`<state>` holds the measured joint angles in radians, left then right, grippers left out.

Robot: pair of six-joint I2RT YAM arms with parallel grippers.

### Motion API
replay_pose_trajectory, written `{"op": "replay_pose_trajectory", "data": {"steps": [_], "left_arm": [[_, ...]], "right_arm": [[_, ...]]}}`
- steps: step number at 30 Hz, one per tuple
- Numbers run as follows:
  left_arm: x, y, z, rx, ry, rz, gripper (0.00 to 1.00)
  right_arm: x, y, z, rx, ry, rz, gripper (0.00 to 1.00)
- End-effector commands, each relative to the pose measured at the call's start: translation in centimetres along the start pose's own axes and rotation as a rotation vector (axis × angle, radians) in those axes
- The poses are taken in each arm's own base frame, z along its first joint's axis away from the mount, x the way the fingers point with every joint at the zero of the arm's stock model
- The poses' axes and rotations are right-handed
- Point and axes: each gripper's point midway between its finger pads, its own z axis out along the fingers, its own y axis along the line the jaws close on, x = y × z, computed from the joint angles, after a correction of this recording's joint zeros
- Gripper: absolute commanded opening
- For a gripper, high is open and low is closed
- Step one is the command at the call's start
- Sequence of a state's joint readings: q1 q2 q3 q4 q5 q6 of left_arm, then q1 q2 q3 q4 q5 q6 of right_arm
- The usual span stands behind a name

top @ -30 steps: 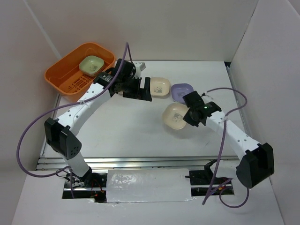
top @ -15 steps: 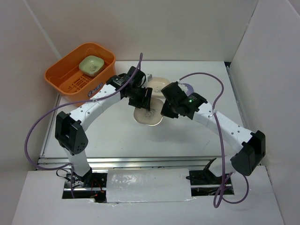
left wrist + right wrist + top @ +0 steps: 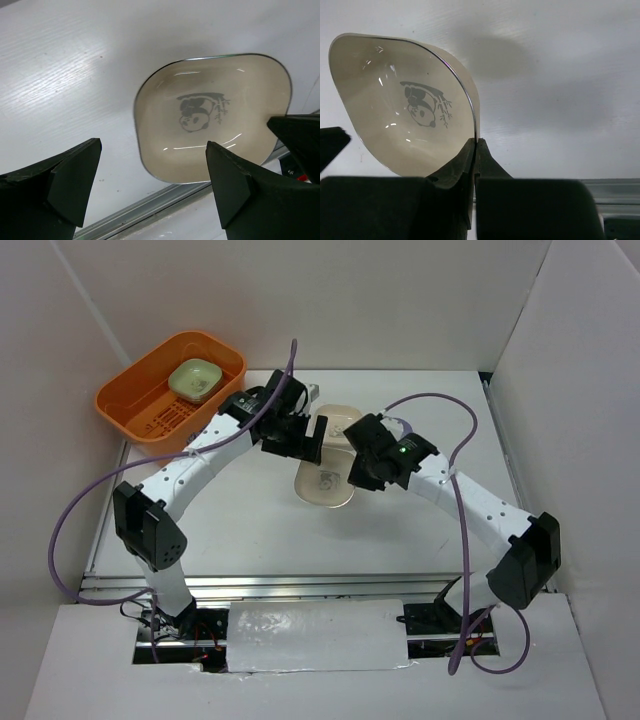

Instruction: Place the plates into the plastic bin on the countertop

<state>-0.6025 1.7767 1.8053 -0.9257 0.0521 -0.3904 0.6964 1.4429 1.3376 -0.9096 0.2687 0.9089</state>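
Within the last second the cream plate [image 3: 405,115] has been carried by the right gripper [image 3: 475,145] from that arm's own side to mid-tabletop [image 3: 250,520]. The left gripper [image 3: 152,150] has stayed almost in place over the tabletop to meet it. The plate is pinched by its rim in the right gripper and held tilted (panda print showing) just beyond the left gripper, whose fingers are spread wide and touch nothing. A handover is judged to be under way, since the bin, with a green plate [image 3: 195,378] inside, lies well behind the left gripper.
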Motion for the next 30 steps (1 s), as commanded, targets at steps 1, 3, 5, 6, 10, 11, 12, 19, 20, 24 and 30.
{"op": "replay_pose_trajectory", "data": {"steps": [1, 3, 5, 6, 10, 11, 12, 19, 20, 24, 30], "left_arm": [[-0.7, 0.9, -2.0, -0.045, -0.029, 0.026, 0.99], [-0.5, 1.7, -1.6, -0.081, -0.02, 0.024, 0.99], [-0.1, 1.8, -1.2, -0.081, -0.011, 0.022, 0.99], [0.1, 1.7, -0.9, -0.075, -0.01, 0.022, 0.99], [-0.1, 1.6, -0.3, -0.064, -0.014, 0.019, 0.92], [-0.1, 1.3, -0.2, -0.048, -0.012, 0.021, 0.88], [-0.2, 1.2, -0.1, -0.046, -0.014, 0.021, 0.85], [-3.3, 2.3, -1.5, -0.055, -0.091, -0.013, 0.0], [-4.1, 3.5, -2.2, -0.097, -0.118, -0.033, 0.0], [-9.9, 13.7, -8.3, -0.231, -0.337, -0.304, 0.0], [-14.1, 29.6, -12.5, -0.275, -0.608, -0.762, 0.0]], "right_arm": [[-2.6, -0.1, -2.4, -0.022, -0.088, 0.024, 0.0], [-3.0, 0.1, -2.8, -0.031, -0.092, 0.032, 0.0], [-3.4, 0.5, -3.5, -0.058, -0.1, 0.036, 0.0], [-3.1, 0.9, -3.6, -0.08, -0.087, 0.036, 0.0], [-3.5, 3.1, -5.4, -0.233, -0.092, 0.064, 0.0], [-3.2, 3.1, -5.3, -0.251, -0.083, 0.065, 0.0], [-3.2, 3.5, -5.5, -0.28, -0.08, 0.07, 0.0], [-4.5, 4.1, -7.6, -0.388, -0.115, 0.118, 0.79], [-5.1, 2.8, -7.4, -0.337, -0.135, 0.144, 1.0], [-6.2, -0.9, -6.8, -0.249, -0.161, 0.2, 1.0], [-5.2, -4.4, -5.0, -0.261, -0.129, 0.237, 1.0]]}}
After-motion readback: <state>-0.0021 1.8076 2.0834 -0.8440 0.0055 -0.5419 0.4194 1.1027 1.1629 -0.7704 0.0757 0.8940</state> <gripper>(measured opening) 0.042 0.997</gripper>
